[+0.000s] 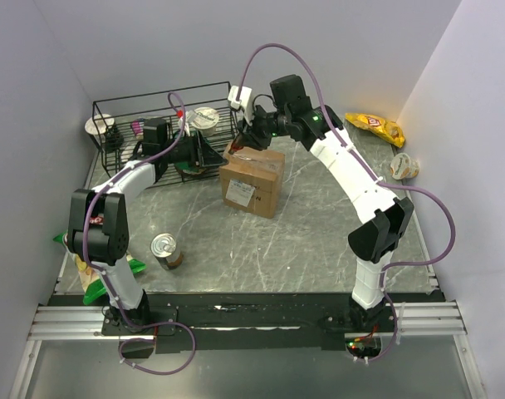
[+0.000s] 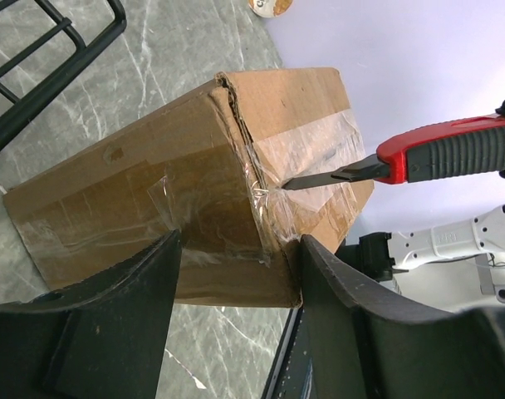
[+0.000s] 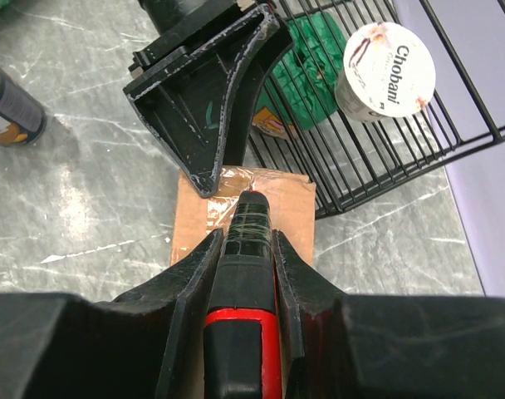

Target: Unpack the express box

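Note:
The express box [image 1: 252, 179], brown cardboard with a white label and clear tape, stands mid-table beside the basket. My left gripper [image 1: 213, 154] is at its left end. In the left wrist view the left gripper [image 2: 240, 241] is open, its fingers either side of the box [image 2: 153, 166] end, and the right finger [image 2: 335, 299] touches the box corner. My right gripper [image 3: 244, 237] is shut on a red and black utility knife [image 3: 248, 274]. That knife [image 2: 452, 154] has its blade tip on the taped seam at the box edge.
A black wire basket [image 1: 165, 108] stands behind the left gripper, holding a Chobani cup [image 3: 389, 66] and a green packet [image 3: 306, 66]. A can [image 1: 165, 249] stands front left. A yellow snack bag [image 1: 375, 126] and a cup [image 1: 404, 166] lie far right. Green packaging [image 1: 95, 283] is at the left edge.

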